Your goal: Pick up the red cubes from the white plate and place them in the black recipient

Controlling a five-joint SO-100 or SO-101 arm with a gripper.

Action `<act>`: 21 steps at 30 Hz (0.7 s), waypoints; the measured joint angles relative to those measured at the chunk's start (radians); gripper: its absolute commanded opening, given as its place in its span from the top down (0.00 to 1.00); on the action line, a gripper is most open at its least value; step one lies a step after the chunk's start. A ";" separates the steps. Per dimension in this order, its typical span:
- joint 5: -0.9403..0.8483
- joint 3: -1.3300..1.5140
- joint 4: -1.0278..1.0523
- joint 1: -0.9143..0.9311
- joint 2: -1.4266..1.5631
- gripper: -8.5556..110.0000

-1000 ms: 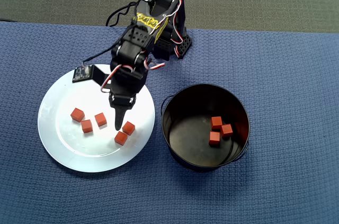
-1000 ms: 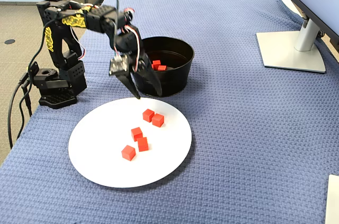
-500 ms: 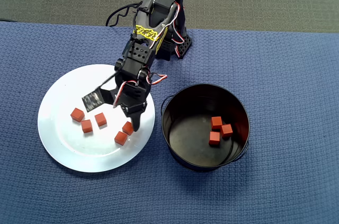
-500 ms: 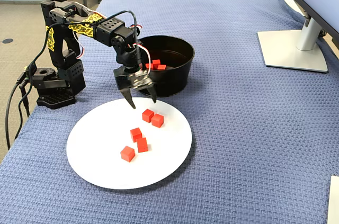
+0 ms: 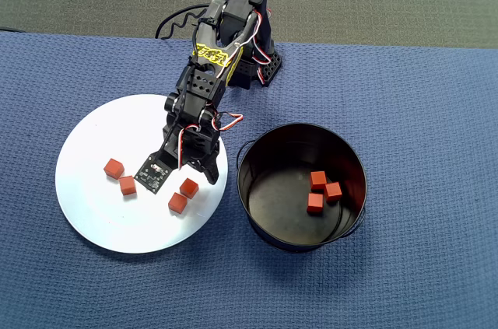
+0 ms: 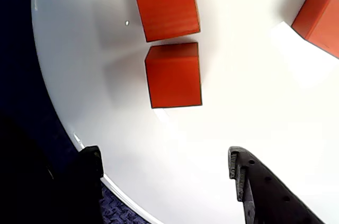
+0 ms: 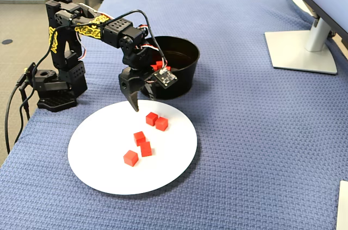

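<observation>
Scanning the overhead view from its left edge to its right:

Plate: the white plate (image 5: 85,204) sits left on the blue cloth (image 5: 428,96), carrying the red cubes (image 5: 113,168) not yet moved. Four show from above, five in the fixed view; the arm hides one.

Gripper: the gripper (image 7: 140,101) hangs low over the plate's pot-side part, nothing between the jaws, which stand moderately apart.

Target pair: two cubes, the nearer cube (image 6: 174,74) and its neighbour (image 6: 167,6), lie almost touching, straight ahead of the fingertips in the wrist view.

Key relation: the nearer cube sits up-frame of the jaw gap and about centred, apart from both fingers, so I'd call for a short push forward before closing.

Risk: that neighbour just behind could get nudged or pinched along.

Pot: the black recipient (image 5: 354,224) stands right, just beside the plate, three cubes already inside.
</observation>
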 measured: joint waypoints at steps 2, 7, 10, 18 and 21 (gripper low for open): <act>-0.006 0.000 0.000 0.002 -0.003 0.74; -0.009 -0.015 0.000 0.002 -0.034 0.75; -0.009 -0.031 -0.020 0.002 -0.072 0.76; -0.009 -0.089 -0.044 0.044 -0.152 0.78; -0.009 -0.110 -0.048 0.044 -0.170 0.79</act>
